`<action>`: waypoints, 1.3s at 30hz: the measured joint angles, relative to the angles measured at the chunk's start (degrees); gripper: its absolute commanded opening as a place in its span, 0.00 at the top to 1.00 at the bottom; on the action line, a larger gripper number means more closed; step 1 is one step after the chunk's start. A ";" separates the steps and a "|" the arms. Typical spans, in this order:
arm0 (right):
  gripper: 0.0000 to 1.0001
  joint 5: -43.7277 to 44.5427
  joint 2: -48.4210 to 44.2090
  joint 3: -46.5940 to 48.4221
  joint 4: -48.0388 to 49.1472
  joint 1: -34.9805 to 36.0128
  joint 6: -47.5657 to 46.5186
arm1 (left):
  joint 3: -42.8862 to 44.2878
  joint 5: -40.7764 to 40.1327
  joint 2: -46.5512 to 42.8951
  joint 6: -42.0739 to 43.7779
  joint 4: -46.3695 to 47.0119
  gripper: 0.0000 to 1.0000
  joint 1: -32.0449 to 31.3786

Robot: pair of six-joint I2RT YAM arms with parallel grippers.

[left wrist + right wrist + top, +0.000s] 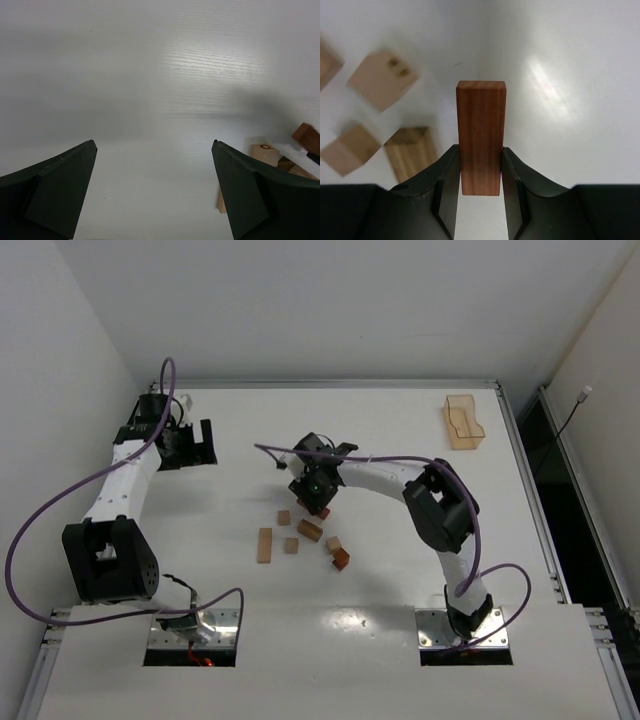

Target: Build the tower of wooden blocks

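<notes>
**Red bar gripped, tower not yet begun**

A reddish-brown bar point(481, 130) is pinched at its near end between the fingers of the right gripper point(480, 157) and held over the table point(400, 430) at the far edge of the scattered wood blocks point(300, 535). No tower is seen yet. The left gripper point(154, 145) is spread wide, holding nothing. The bar is best set down squarely, kept level, and released only once settled.

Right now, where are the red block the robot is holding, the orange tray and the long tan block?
red block point(481, 130): right wrist view, middle of its front face.
orange tray point(464, 423): top view, its bare middle.
long tan block point(265, 545): top view, middle of its top.
</notes>
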 measured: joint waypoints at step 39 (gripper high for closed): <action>0.08 9.68 10.25 13.53 -5.16 -9.27 40.94 | -2.16 -1.31 2.71 1.11 -0.94 0.01 1.73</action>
